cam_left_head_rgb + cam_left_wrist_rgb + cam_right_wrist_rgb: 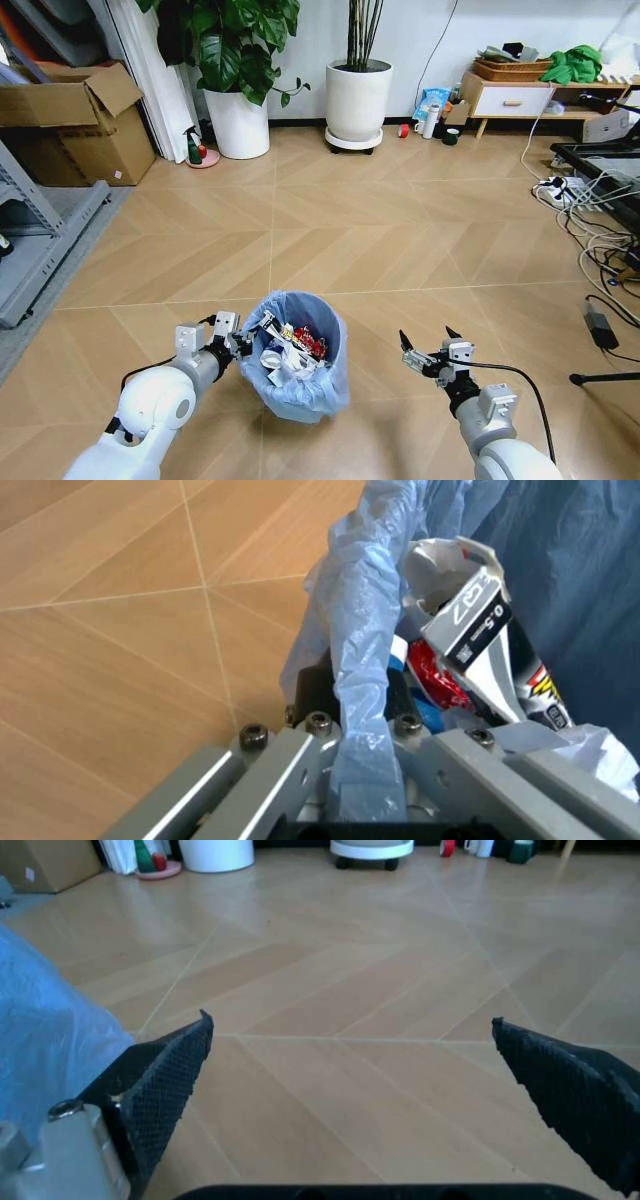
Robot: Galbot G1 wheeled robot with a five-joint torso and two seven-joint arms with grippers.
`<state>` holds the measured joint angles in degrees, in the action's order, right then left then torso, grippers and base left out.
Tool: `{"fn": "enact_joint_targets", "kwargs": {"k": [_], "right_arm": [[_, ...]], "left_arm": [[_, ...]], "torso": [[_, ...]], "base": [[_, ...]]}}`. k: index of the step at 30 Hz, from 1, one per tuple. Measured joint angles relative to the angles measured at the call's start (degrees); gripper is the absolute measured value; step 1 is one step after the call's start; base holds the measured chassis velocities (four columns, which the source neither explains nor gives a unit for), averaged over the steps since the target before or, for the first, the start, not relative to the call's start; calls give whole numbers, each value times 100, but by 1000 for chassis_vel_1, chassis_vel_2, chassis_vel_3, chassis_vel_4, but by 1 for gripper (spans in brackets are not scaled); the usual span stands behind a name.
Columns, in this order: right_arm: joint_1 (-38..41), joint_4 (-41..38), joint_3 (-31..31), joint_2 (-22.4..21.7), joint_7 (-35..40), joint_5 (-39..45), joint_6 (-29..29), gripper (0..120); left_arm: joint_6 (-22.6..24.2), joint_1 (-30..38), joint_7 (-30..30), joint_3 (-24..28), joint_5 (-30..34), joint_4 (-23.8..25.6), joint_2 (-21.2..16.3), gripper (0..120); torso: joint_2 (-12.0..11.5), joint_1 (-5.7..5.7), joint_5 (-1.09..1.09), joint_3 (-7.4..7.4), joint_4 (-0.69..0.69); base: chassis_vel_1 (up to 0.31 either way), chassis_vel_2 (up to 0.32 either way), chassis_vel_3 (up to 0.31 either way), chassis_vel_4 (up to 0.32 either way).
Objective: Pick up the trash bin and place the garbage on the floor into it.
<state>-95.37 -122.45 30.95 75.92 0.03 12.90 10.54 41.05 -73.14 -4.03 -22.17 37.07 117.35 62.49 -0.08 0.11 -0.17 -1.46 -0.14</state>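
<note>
Herringbone floor (400, 240), white wall (420, 40)

Bright, even indoor light fills the room, and the wooden floor (400, 230) shows only a soft sheen. Shadows are faint; a pale one lies under the trash bin (296, 368). The left wrist view is soft up close on the blue bag. The right wrist view shows its dark fingers (165, 1084) clearly.

Floor (400, 240) viewed from the head, forward and down, bin (297, 392) seen close by the left wrist camera, floor faced low by the right wrist camera, bin shared by all views.
</note>
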Motion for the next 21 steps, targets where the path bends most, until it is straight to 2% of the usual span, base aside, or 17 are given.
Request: {"fn": "enact_joint_targets", "kwargs": {"k": [15, 21], "right_arm": [[-66, 11, -55, 49, -6, -121, 24, 100], [-79, 68, 47, 15, -10, -142, -9, 100]], "left_arm": [[-48, 94, -48, -200, 197, 5, -95, 0], [-52, 127, -47, -129, 207, -26, -85, 0]], "torso": [[0, 0, 0, 0, 1], [0, 0, 0, 0, 1]], "base": [[-3, -4, 4, 2], [0, 0, 0, 0]]}}
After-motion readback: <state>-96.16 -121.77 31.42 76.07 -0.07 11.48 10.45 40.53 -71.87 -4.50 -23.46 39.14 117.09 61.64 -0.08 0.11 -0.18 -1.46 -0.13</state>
